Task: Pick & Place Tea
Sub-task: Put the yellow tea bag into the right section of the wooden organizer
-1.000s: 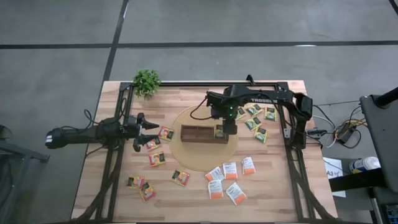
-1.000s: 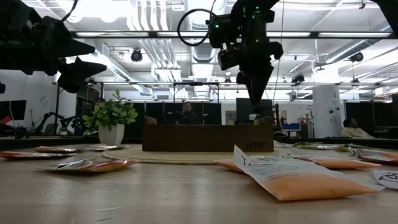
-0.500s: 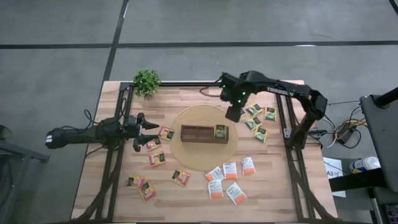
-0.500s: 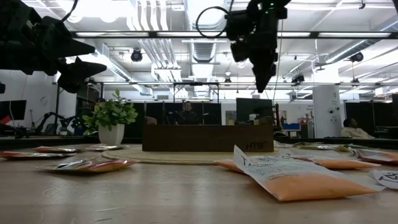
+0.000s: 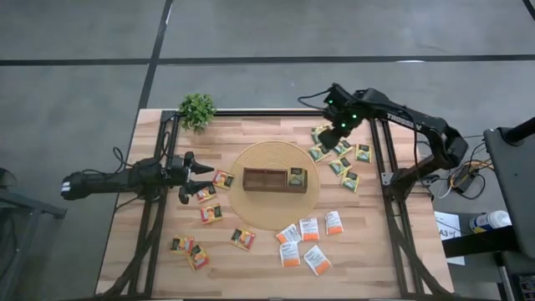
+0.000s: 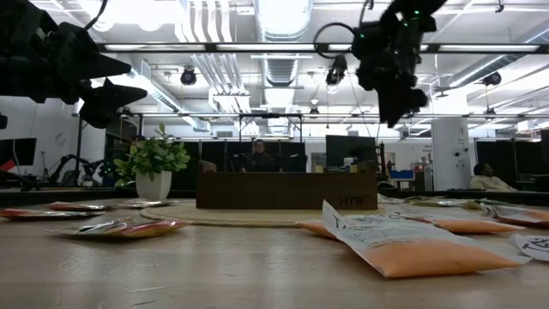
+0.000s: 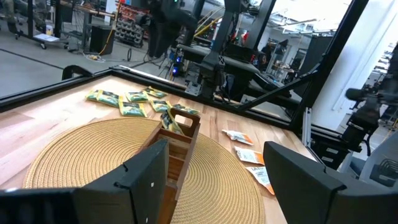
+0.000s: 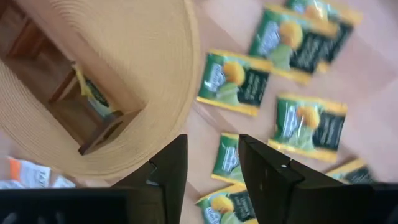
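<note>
High view, stock of tea: green sachets (image 5: 336, 160) lie loose on the worktop (image 5: 251, 259) at the right far side, just beside the round mat (image 5: 251, 203); orange sachets (image 5: 308, 238) lie at the near middle; red-yellow sachets (image 5: 205, 213) lie at the left. One green sachet (image 5: 295, 176) stands in the right end compartment of the box (image 5: 274, 179), which sits mid-mat. A plant (image 5: 197, 109) stands at the far left corner.

Right tool (image 5: 333, 138): above the green cluster, near its far edge, apart from every sachet. In the right wrist view its fingers (image 8: 264, 171) stand a little apart with nothing between them, pointing down at a green sachet (image 8: 225, 158).

Step in hand, as judged: fetch another green sachet. To do it well, choose one lying clear of its neighbours, centre the fingers over it, descend straight and close on one sachet only.

Pose: right arm reaches across from the right frame, elbow out, wrist turned down. Left arm lies low and level over the left edge; left tool (image 5: 199, 176) is open and empty, aimed at the box.
</note>
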